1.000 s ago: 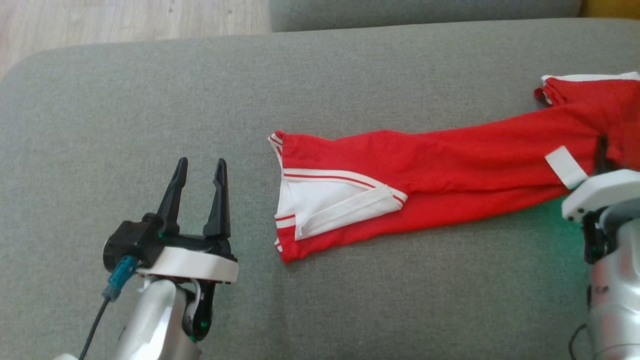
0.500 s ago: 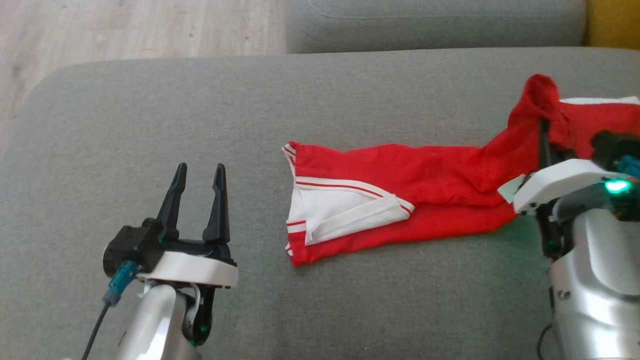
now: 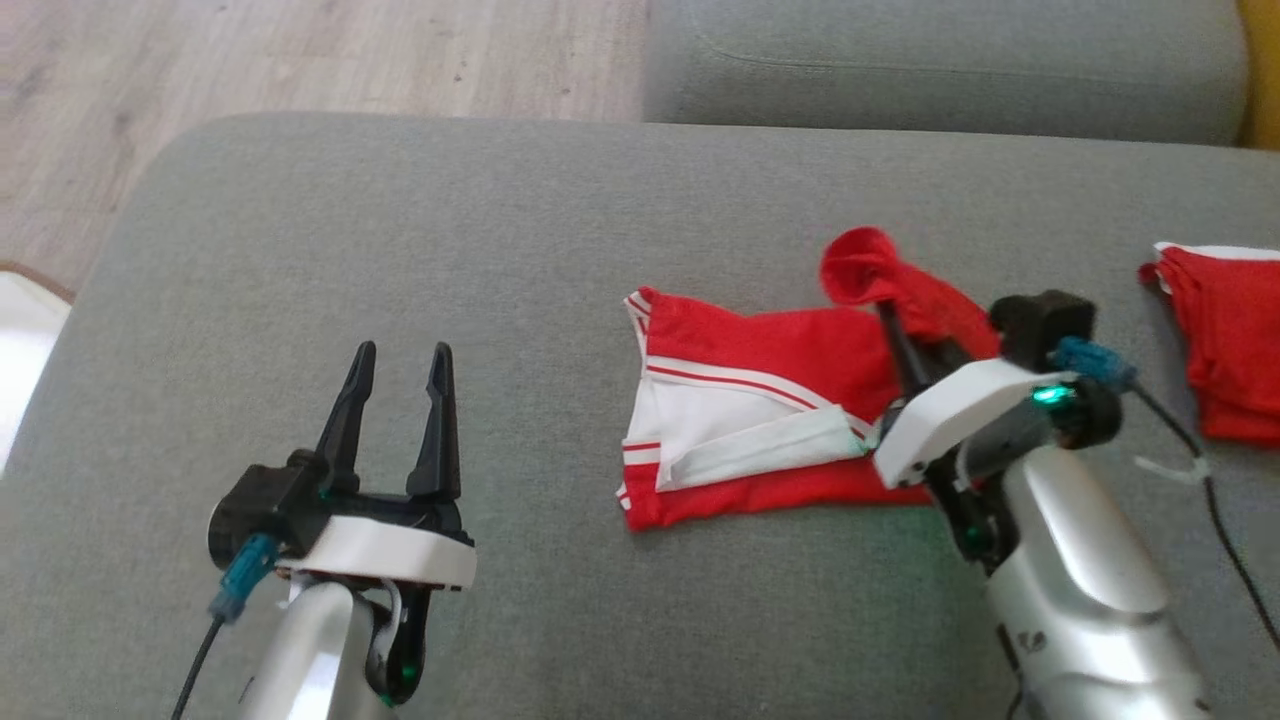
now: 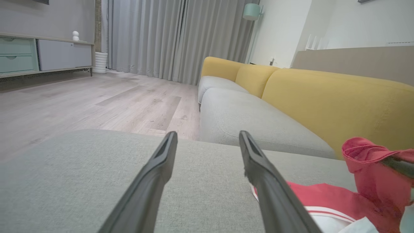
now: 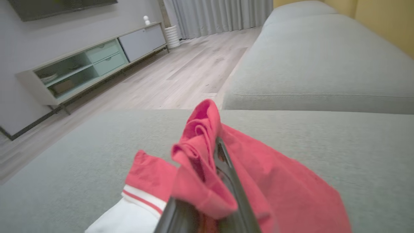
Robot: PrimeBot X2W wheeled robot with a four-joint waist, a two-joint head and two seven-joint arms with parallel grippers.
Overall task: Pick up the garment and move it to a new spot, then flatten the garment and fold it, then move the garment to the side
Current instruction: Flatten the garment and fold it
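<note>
Head view: the garment (image 3: 760, 345) was laid on the sofa (image 3: 400, 220), long axis left to right, its right end pinched and raised by the closed right hand (image 3: 888, 318). The left hand (image 3: 404, 350), spread wide and empty, was held well apart to the garment's left. Left wrist view: the garment was seen lower right, past the fingers (image 4: 155, 181). Right wrist view: a fold (image 5: 197, 136) was clamped between the fingers; that arm was judged nearer.

floor: a pale wood floor (image 4: 97, 97) is laid in planks | seating: a grey seat cushion (image 3: 400, 250) is backed by a yellow sofa back (image 4: 323, 97) | far end: grey curtains (image 4: 161, 35) are drawn shut | wall: a low sideboard (image 5: 90, 61) with mint drawers is set against it | light: a mint lamp shade (image 4: 251, 11) is seen beside a white wall (image 4: 284, 29)
</note>
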